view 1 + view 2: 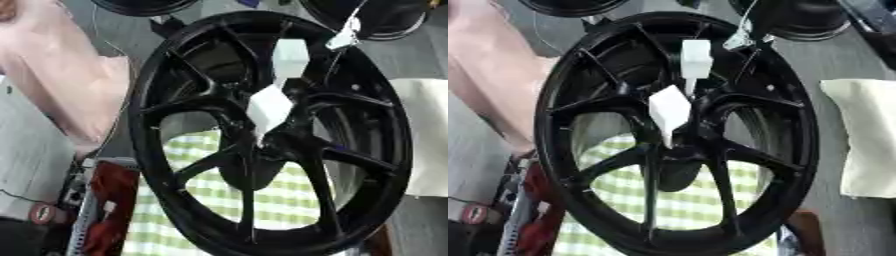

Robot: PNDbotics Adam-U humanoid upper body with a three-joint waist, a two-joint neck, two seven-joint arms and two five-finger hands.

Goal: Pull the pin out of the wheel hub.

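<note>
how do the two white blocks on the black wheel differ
The upper white block sits near the rim of the wheel, upright and taller than wide. The lower white block sits at the hub, turned diamond-wise, tapering to a thin point below. Both are plain white and angular.

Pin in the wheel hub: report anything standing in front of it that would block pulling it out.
Nothing visible blocks it. The white pin sticks out of the hub with nothing in front. A second white piece sits just above, not across it. Neither hand shows in either view.
</note>
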